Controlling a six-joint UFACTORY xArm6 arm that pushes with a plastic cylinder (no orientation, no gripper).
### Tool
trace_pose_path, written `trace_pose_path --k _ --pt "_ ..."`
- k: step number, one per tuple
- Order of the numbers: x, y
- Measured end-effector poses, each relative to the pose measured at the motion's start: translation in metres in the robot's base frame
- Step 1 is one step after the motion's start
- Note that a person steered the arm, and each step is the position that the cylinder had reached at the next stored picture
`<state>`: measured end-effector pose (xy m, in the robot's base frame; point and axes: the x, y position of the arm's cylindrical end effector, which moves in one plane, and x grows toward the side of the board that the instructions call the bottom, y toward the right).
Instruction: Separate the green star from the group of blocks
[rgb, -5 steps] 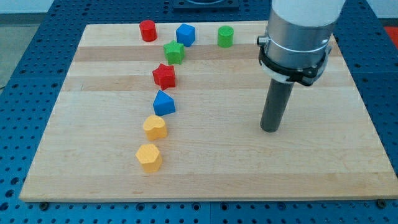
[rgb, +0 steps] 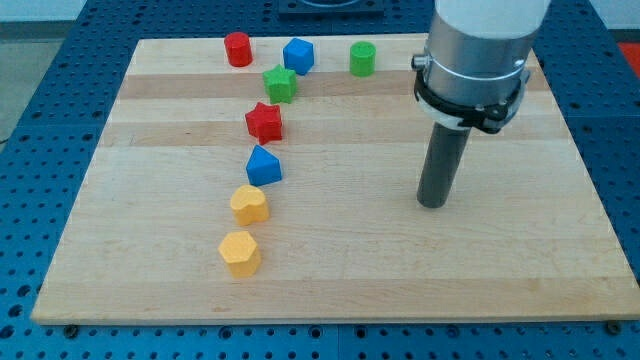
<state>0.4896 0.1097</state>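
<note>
The green star (rgb: 280, 82) lies near the view's top, just below-left of a blue block (rgb: 298, 55) and above the red star (rgb: 264, 122). A red cylinder (rgb: 237, 48) stands to its upper left and a green cylinder (rgb: 362, 58) to its upper right. My tip (rgb: 432, 203) rests on the board at the view's right, far from the green star, to its lower right, touching no block.
Below the red star a blue block (rgb: 263, 165), a yellow heart-like block (rgb: 249, 204) and a yellow hexagon (rgb: 240, 252) run down in a line. The wooden board (rgb: 520, 250) ends at blue perforated table on all sides.
My tip has shifted very slightly up and to the left. No block has moved.
</note>
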Motion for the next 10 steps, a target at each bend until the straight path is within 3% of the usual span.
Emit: trace_pose_path --k 2,3,5,6,7,8,9,10 --pt "-0.110 0.060" --pt "-0.156 0.032" --pt "-0.166 0.027" --pt "-0.190 0.084" --pt "-0.246 0.112" --pt "-0.297 0.074" --pt "-0.276 0.104" --pt "-0.184 0.099"
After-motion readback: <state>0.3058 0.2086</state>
